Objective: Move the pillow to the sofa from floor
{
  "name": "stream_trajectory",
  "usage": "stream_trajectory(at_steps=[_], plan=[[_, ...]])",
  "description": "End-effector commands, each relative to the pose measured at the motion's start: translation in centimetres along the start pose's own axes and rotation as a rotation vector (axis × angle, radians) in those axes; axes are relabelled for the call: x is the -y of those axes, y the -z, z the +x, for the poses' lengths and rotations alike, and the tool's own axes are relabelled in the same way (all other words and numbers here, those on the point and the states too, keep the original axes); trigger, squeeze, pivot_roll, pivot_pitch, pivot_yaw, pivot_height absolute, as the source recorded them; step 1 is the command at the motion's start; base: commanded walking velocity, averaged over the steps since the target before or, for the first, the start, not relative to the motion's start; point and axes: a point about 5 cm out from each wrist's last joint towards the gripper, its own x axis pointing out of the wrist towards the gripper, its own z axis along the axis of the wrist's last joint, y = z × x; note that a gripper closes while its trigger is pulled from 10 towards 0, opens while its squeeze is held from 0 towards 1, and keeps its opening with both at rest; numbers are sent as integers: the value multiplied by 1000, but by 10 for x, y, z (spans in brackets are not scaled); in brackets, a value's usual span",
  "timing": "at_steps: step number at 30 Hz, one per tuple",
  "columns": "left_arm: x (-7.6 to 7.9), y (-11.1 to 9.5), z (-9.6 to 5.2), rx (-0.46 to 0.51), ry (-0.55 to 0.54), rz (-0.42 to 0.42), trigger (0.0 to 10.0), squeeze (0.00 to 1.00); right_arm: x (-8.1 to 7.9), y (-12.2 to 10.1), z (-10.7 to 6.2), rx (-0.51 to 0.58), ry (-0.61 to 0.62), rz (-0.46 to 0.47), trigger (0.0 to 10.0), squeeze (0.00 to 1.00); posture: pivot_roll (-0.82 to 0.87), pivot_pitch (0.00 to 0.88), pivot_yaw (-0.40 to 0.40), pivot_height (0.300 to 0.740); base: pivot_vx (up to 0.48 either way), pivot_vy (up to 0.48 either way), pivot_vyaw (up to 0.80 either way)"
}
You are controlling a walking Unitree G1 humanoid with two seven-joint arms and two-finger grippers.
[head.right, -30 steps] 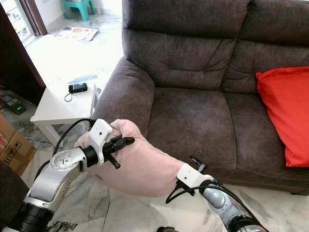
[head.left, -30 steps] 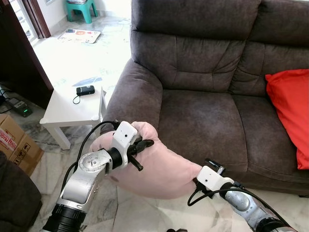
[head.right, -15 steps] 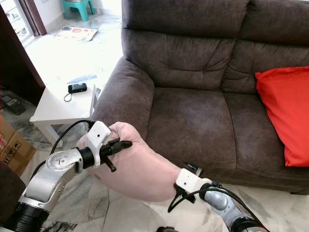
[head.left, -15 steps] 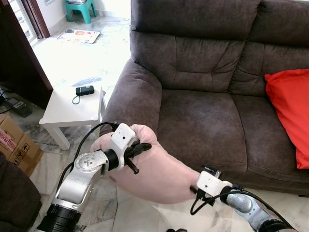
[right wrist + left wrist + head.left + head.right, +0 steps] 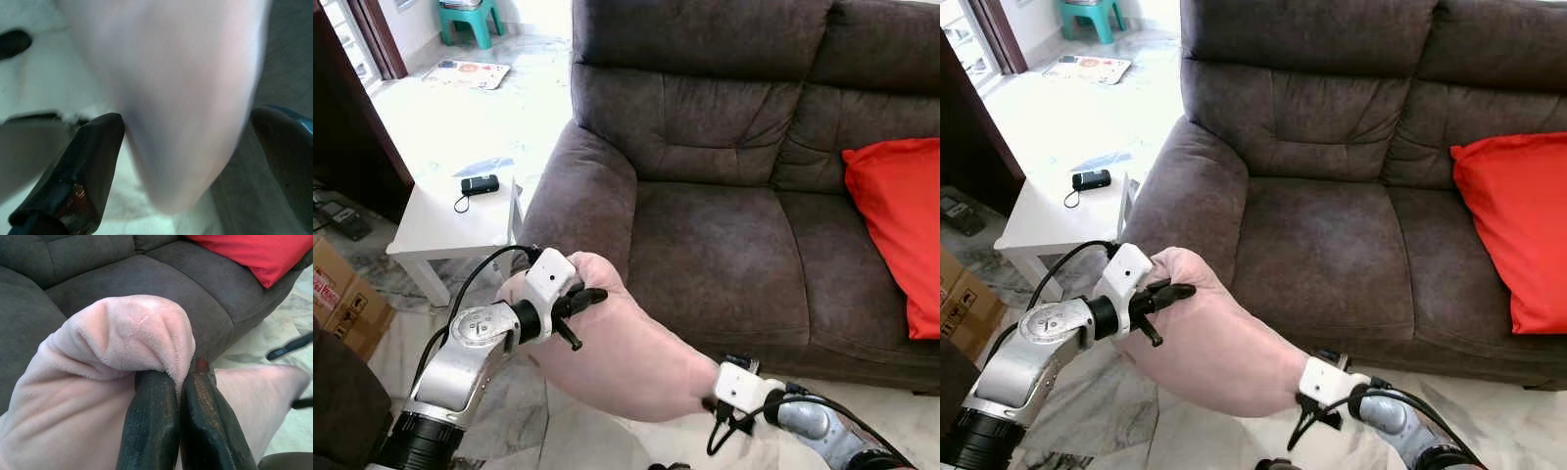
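I have the soft pale-pink plush pillow (image 5: 626, 352) off the floor and hanging in the air in front of the dark brown fabric sofa (image 5: 724, 245), just below the front edge of its left seat cushion. My left pincer (image 5: 576, 311) is pressed together on a bunched corner of the pillow near the sofa's left armrest; in the left wrist view its two black fingers (image 5: 151, 431) sit tight side by side with a fold of pink fabric (image 5: 132, 333) pinched between them. My right pincer (image 5: 186, 147) is at the pillow's lower end, low by the marble-patterned tile floor (image 5: 597, 441); its fingers are spread wide with the pillow's tip between them, and I see contact on at least one side, so I judge the right arm is helping the left carry the load.

So the pick-up looks done, and the carry is partway. What is left, as I read it: raise the pillow above the seat edge, move it forward over the empty left cushion, and let go. The bright red cushion (image 5: 896, 235) already lies on the right seat, well apart. The small white desk (image 5: 450, 220) with a black device (image 5: 480, 184) stands beside the armrest, on my left.
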Motion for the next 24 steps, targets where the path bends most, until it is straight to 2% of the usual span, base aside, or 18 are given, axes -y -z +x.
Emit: stream_trajectory(at_steps=[1, 9, 10, 12, 13, 19, 20, 24], plan=[[-7, -30, -4, 117, -10, 71, 10000, 0, -5, 9, -3, -38, -30, -4, 10000, 0, 11, 72, -75, 740, 0, 0, 0], [-7, -31, -5, 126, -10, 65, 10000, 0, -6, 6, -1, -17, -7, 57, 10000, 0, 12, 76, -78, 740, 0, 0, 0], [-6, -31, -5, 127, -10, 64, 10000, 0, -6, 6, -1, -7, 8, 84, 4549, 0, 12, 76, -78, 740, 0, 0, 0], [-6, -32, -4, 132, -6, 60, 10000, 0, -6, 5, 0, 4, 13, 115, 4745, 0, 11, 76, -77, 740, 0, 0, 0], [-5, -33, -3, 137, -2, 57, 10000, 0, -8, 4, 1, 6, 7, 122, 10000, 0, 12, 77, -77, 740, 0, 0, 0], [-4, -33, -2, 144, 1, 52, 10000, 0, -12, 1, 4, 12, 1, 138, 10000, 0, 11, 76, -77, 740, 0, 0, 0], [-4, -34, -2, 146, -1, 50, 10000, 0, -12, 1, 4, 18, 4, 148, 0, 0, 13, 77, -78, 740, 0, 0, 0], [-5, -33, -3, 146, -8, 47, 10000, 0, -13, -1, 5, 30, 7, 157, 0, 0, 11, 77, -77, 740, 0, 0, 0]])
